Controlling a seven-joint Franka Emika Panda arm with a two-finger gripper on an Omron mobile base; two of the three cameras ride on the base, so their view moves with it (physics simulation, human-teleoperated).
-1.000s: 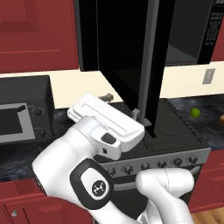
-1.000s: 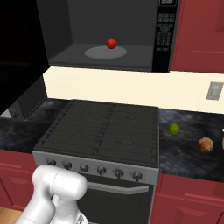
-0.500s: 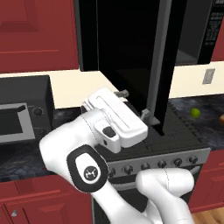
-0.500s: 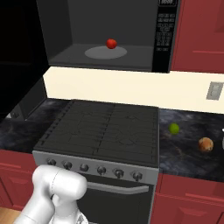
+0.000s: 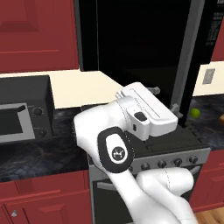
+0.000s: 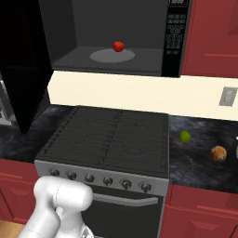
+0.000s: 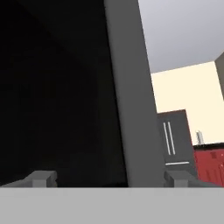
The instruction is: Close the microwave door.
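Gripper [image 7: 109,178] fingers spread wide, gripping nothing, facing the microwave door [image 7: 52,87]; its grey handle [image 7: 131,96] runs toward 12 o'clock. Microwave [image 6: 111,42] button text probably too blurry to read.

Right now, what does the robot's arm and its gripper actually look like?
The arm is glossy white with rounded, bulbous links. One joint carries a black oval cap with a small white logo. The hand is a boxy white block with a dark button. The gripper has two small grey fingertips.

Open microwave door [image 5: 140,48] blocks the gripper [image 7: 109,178] ahead
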